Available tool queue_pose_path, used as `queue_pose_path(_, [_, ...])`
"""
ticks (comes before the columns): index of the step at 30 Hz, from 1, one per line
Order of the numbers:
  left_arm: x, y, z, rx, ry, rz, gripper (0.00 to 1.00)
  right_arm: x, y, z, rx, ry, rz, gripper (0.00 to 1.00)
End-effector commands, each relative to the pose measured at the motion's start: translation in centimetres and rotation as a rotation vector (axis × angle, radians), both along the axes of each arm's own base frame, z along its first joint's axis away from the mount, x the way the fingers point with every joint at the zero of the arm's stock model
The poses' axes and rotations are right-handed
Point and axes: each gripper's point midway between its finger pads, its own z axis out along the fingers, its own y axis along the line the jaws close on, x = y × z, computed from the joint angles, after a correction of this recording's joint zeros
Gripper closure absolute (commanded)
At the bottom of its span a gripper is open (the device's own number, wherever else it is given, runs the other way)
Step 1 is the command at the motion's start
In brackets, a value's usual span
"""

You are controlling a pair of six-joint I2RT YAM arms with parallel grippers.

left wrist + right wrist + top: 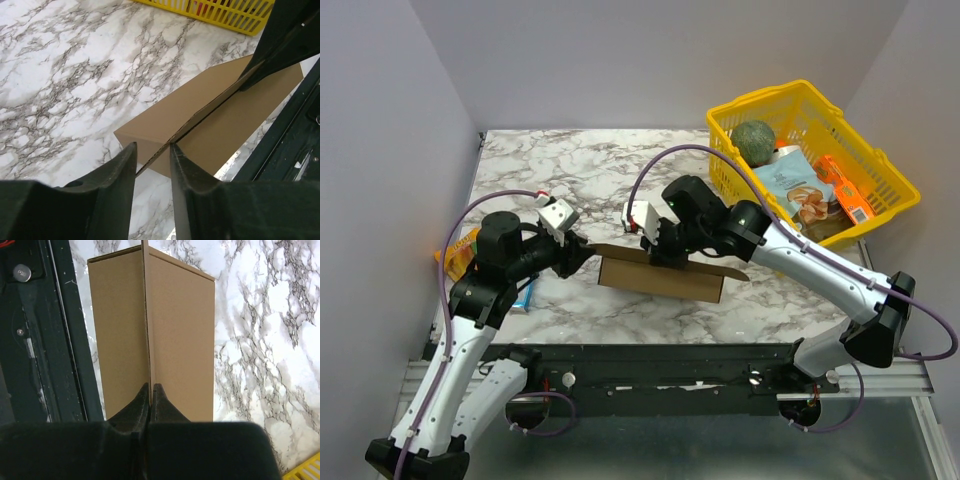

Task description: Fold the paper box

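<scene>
The paper box (660, 278) is plain brown cardboard, held up partly folded above the table's front middle. My right gripper (665, 255) is shut on its raised upper edge; in the right wrist view the fingers (150, 386) pinch a thin upright panel of the box (180, 325). My left gripper (585, 252) is at the box's left end. In the left wrist view its fingers (152, 150) stand apart, open, with the end of the box's (225, 115) top edge reaching between the fingertips. The right arm (282, 40) shows at the box's far end.
A yellow plastic basket (880, 170) with a green ball, packets and an orange item stands at the back right. A small blue-green carton (523, 293) and an orange packet (460, 248) lie by the left arm. A black rail (660, 365) runs along the table's near edge.
</scene>
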Motion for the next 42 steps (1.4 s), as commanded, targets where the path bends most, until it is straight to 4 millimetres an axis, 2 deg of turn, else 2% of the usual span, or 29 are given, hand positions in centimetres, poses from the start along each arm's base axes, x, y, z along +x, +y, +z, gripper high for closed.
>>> queue_pose_path(1, [-0.2, 0.3, 1.7, -0.006, -0.036, 0.019, 0.65, 0.4, -1.3, -2.3, -0.09, 0.034, -0.042, 0.99])
queue_pose_path(7, [-0.8, -0.2, 1.2, -0.017, -0.002, 0.0, 0.78, 1.2, -1.2, -2.1, -0.087, 0.005, -0.078, 0.99])
queue_pose_path(12, [-0.7, -0.5, 0.3, -0.018, 0.034, -0.001, 0.82, 1.6, -1.1, -2.0, -0.08, -0.007, -0.092, 0.99])
queue_pose_path(17, [0.2, -0.3, -0.6, -0.032, 0.11, 0.075, 0.88, 1.8, -0.9, -2.2, -0.084, -0.009, -0.097, 0.99])
queue_pose_path(23, [0.9, 0.9, -0.5, -0.067, 0.149, 0.233, 1.0, 2.5, -1.0, -2.3, -0.09, -0.03, -0.124, 0.99])
queue_pose_path(29, [0.9, 0.6, 0.4, -0.207, 0.181, 0.294, 1.0, 3.2, -0.9, -2.3, -0.088, -0.054, -0.15, 0.99])
queue_pose_path(33, [1.2, 0.6, -1.0, -0.258, 0.221, 0.336, 1.0, 3.5, -1.0, -2.7, -0.096, -0.058, -0.169, 0.99])
queue_pose_path(41, [1.9, 0.3, -1.8, -0.302, 0.225, 0.383, 1.0, 4.3, -1.1, -3.5, -0.118, -0.069, -0.208, 0.99])
queue_pose_path(42, [1.9, 0.2, -2.3, -0.299, 0.23, 0.386, 1.0, 4.3, -1.1, -3.6, -0.118, -0.069, -0.207, 0.99])
